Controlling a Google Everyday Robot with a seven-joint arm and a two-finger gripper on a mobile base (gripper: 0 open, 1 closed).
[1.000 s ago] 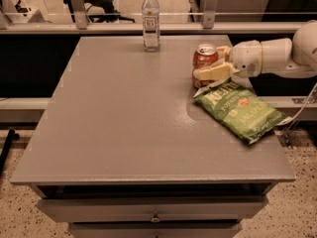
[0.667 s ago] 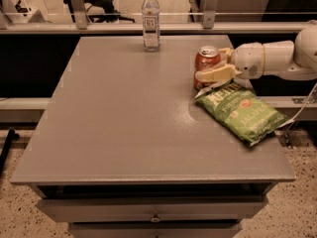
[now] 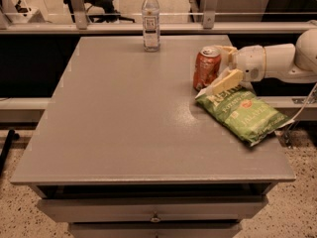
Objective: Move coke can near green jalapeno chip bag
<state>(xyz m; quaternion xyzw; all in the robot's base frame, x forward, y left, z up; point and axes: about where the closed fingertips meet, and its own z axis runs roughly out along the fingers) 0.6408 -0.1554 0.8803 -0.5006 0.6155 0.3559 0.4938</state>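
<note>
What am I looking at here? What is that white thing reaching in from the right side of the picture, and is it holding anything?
That white thing is a robot's single arm; the rest of the robot is out of frame. At its tip sits the gripper, which serves as its hand. It is right up against the coke can, which stands upright on the gray table. It is open and is not squeezing the can. Just in front of the can, the green jalapeno chip bag lies flat. A clear plastic water bottle stands at the table's far edge. The single camera looks down on the table from its near side; where it is mounted is not known.
</note>
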